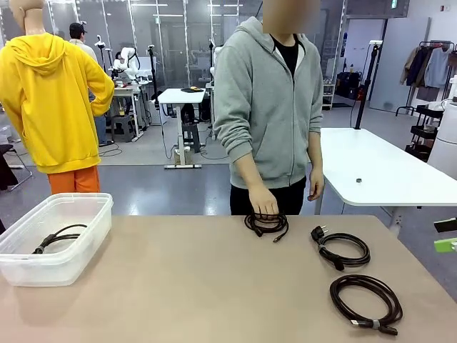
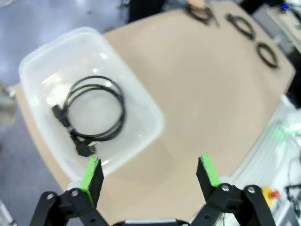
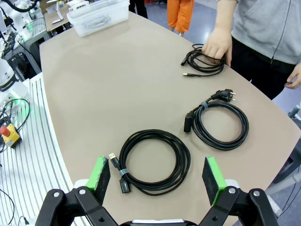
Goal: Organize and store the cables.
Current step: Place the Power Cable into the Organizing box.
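Observation:
Three coiled black cables lie on the tan table (image 1: 178, 286). The near one (image 1: 365, 303) (image 3: 154, 161) has a USB end and a band. The middle one (image 1: 343, 249) (image 3: 219, 125) carries a round power plug. The far one (image 1: 266, 223) (image 3: 203, 60) sits under the person's hand (image 1: 263, 200). A fourth coil (image 1: 58, 237) (image 2: 92, 114) rests inside the clear plastic bin (image 1: 86, 246) (image 2: 141, 136). My right gripper (image 3: 157, 176) hovers open to the right of the near coil. My left gripper (image 2: 149, 173) hangs open over the bin's edge.
The person in a grey hoodie stands at the table's far edge. A white table (image 1: 378, 171) stands behind on the right. The wide middle of the tan table is bare. An emergency stop button (image 3: 10, 133) sits off the table's side.

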Action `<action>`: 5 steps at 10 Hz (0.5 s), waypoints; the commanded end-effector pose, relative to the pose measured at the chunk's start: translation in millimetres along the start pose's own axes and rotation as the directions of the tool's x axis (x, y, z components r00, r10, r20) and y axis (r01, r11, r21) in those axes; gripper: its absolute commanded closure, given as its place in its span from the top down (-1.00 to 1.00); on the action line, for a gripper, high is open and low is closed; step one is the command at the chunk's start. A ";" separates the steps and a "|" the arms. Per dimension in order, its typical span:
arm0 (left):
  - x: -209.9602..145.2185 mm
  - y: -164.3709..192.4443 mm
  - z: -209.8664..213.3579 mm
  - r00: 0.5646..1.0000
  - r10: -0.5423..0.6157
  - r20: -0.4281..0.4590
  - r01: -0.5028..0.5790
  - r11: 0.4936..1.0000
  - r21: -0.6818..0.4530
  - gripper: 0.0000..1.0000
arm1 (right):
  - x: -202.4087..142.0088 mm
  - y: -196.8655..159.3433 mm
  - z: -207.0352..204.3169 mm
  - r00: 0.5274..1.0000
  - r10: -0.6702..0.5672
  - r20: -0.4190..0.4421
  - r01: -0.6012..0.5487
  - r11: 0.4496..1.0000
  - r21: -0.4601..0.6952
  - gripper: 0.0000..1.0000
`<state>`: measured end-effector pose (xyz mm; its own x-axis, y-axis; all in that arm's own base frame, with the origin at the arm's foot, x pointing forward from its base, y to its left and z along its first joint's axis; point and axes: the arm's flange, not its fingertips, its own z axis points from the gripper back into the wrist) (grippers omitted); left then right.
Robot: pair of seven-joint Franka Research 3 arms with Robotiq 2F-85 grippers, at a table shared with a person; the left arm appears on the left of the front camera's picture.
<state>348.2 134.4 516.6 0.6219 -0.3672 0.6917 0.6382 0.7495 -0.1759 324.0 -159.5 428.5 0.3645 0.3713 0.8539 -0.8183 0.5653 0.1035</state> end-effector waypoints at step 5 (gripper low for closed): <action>-19.0 -10.4 12.5 0.997 -0.073 0.020 0.075 0.991 -0.109 1.00 | 0.7 -0.2 0.7 1.000 0.015 0.024 -0.015 1.000 -0.003 1.00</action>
<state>328.1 139.3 512.5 0.5743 -0.4255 0.6994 0.7361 0.6423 -0.2137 324.0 -159.6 428.5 0.3645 0.3712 0.8540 -0.8182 0.5655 0.1035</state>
